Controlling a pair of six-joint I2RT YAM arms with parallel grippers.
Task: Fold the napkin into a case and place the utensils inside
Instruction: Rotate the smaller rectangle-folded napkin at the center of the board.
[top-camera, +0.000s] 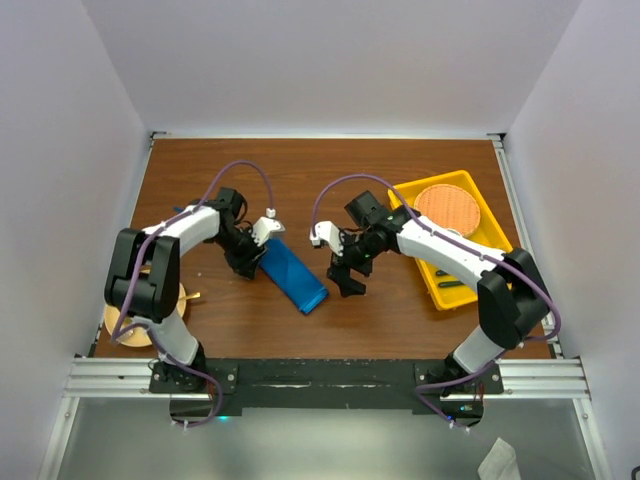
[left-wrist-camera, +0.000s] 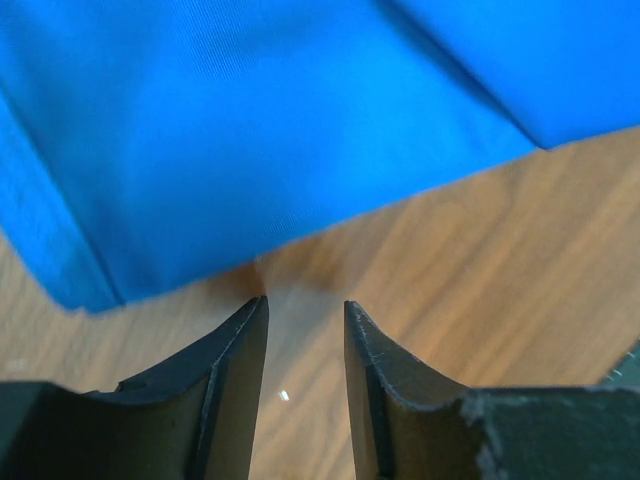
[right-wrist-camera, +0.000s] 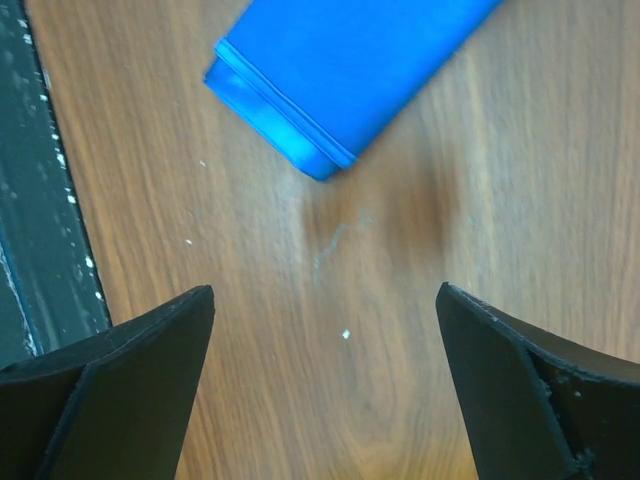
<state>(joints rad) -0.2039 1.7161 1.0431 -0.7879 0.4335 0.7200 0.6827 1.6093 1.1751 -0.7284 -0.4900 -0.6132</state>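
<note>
Top external: yellow tray (top-camera: 457, 178) holds orange disc (top-camera: 448, 208); left fingers (left-wrist-camera: 235, 370) barely parted, right fingers (right-wrist-camera: 130, 385) spread.

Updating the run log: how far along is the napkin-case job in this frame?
Done: folding; a narrow blue case lies on the table. In hand: nothing; left jaws sit narrowly apart at its far end, right jaws wide open near its near end, both empty. Left: the utensils, none in the case; they lie on the table, partly hidden beneath the left arm.

bright, even light, soft shadows on the table (top-camera: 250, 180); the case (left-wrist-camera: 300, 120) blurs in the left wrist view.
</note>
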